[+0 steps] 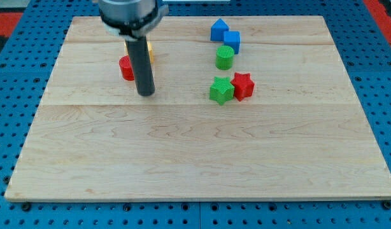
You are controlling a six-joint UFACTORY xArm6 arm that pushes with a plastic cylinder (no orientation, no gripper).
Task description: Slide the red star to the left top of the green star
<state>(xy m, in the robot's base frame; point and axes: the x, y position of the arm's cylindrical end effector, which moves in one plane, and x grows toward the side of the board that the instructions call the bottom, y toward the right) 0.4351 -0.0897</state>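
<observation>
The red star lies right of centre on the wooden board, touching the right side of the green star. My tip rests on the board well to the view's left of both stars, just below and right of a red block. The rod partly hides a yellow block behind it.
A green cylinder-like block sits just above the green star. Two blue blocks lie above it near the board's top edge. The wooden board rests on a blue pegboard surface.
</observation>
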